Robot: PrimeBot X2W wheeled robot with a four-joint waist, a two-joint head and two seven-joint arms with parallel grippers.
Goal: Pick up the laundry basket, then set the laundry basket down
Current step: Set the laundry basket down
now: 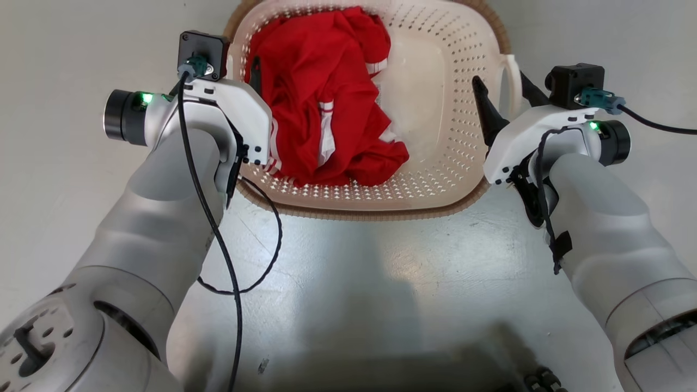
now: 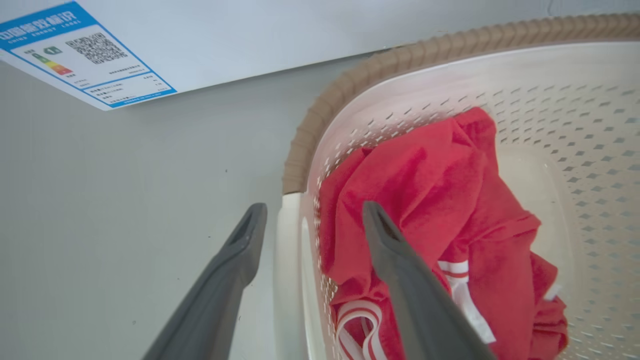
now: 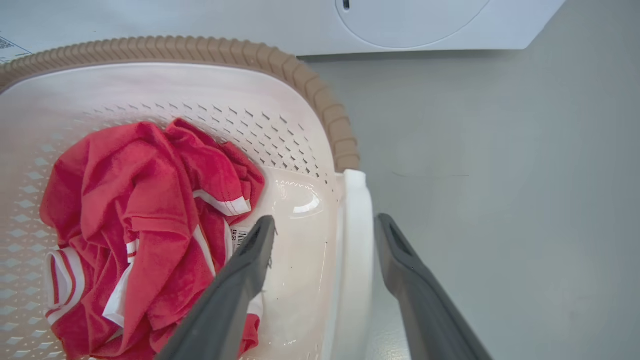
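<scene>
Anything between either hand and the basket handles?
Nothing visible. The left hand is open astride the left handle of the basket; the right hand is open astride the right handle. Red clothing sits close by the left inner finger; contact unclear.

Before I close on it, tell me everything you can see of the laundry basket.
The laundry basket is cream plastic, rounded-rectangular, with perforated walls, a brown woven-look rim and a white loop handle on each side. It sits upright near a white appliance, holding a crumpled red garment with white stripes. The left tool and right tool are open, each straddling a handle, one finger inside the wall, one outside; contact is unclear.
</scene>
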